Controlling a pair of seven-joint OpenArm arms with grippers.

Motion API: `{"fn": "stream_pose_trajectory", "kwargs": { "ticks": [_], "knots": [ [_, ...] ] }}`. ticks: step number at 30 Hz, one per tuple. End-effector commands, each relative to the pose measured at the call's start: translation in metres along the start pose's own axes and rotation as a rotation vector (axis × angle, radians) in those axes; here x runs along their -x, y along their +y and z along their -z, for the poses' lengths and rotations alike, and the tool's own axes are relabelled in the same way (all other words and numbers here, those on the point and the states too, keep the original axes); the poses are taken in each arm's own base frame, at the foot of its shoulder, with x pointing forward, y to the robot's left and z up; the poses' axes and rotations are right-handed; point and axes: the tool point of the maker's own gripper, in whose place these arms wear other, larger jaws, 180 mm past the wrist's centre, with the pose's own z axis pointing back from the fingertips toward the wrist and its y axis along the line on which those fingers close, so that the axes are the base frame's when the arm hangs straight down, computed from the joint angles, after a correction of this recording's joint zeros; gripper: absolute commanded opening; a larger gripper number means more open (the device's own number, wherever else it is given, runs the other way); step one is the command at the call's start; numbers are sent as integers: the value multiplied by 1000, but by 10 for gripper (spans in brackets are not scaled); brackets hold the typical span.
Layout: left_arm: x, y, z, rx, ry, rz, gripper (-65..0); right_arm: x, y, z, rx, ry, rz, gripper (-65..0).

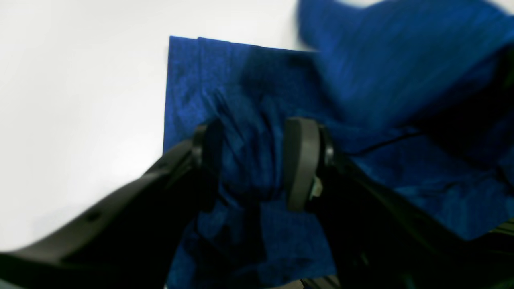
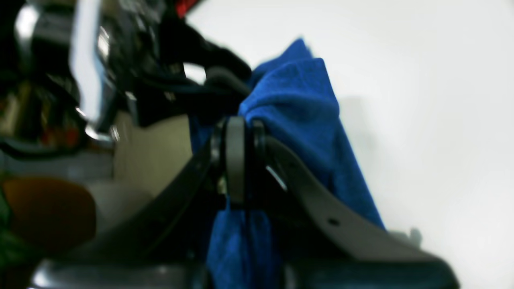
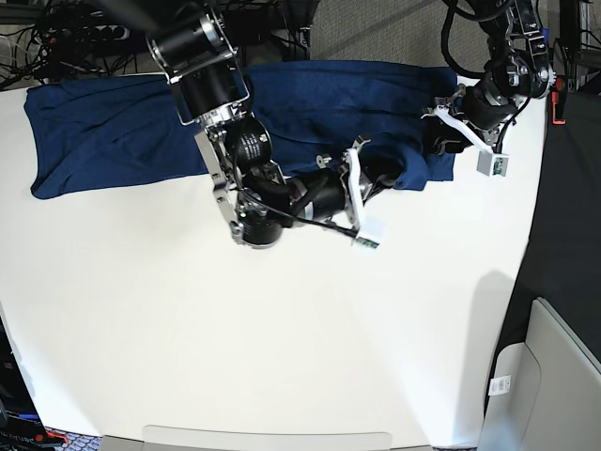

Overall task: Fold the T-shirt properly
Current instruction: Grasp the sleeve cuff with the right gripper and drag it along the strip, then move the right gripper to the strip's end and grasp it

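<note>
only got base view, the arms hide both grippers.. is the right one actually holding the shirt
observer: yes, the right gripper is shut on a thin fold of the T-shirt, and cloth hangs below it.
operator: and the left
observer: the left gripper has nothing in the gap between its pads.
operator: whats under the left one
observer: a flat layer of the shirt with a straight edge, lying on the white table.
</note>
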Motion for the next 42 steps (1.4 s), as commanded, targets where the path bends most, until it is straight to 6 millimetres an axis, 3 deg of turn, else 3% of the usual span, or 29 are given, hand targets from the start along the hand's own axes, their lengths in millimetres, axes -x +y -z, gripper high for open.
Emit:
{"fn": "stream_pose_trajectory", "kwargs": {
  "ticks": [1, 7, 15, 17, 23, 26, 29, 31, 33, 37, 42],
  "knots": [
    [-11, 0, -4, 1, -36, 13, -403, -25, 10, -1, -26, -52, -48, -648],
    [-19, 26, -16, -68, -79, -28, -403, -9, 24, 19, -74, 35, -72, -648],
    [-21, 31, -19, -83, -87, -34, -402, 0, 35, 33, -104, 110, -116, -637],
    [-21, 31, -19, -83, -87, -34, -401, -1, 36, 33, -105, 116, -128, -589],
    [-19, 31, -19, -83, -79, -35, -399, -3, 37, 32, -103, 113, -135, -355],
    [-19, 31, -19, -83, -79, -35, -399, -10, 31, 27, -86, 97, -139, -321],
    [-20, 32, -20, -87, -81, -35, -399, -29, 10, 7, -32, 20, -102, -321],
    [-21, 40, -24, -106, -87, -45, -398, -48, -11, -17, 21, -70, -62, -321],
    [-21, 45, -27, -122, -91, -52, -398, -51, -41, -53, 105, -135, -13, -321],
    [-11, 46, -30, -126, -57, -51, -366, -26, -93, -131, 301, -182, 43, -348],
    [13, 42, -29, -109, 97, -55, -346, 27, -110, -185, 450, -142, 81, -397]
  ]
}}
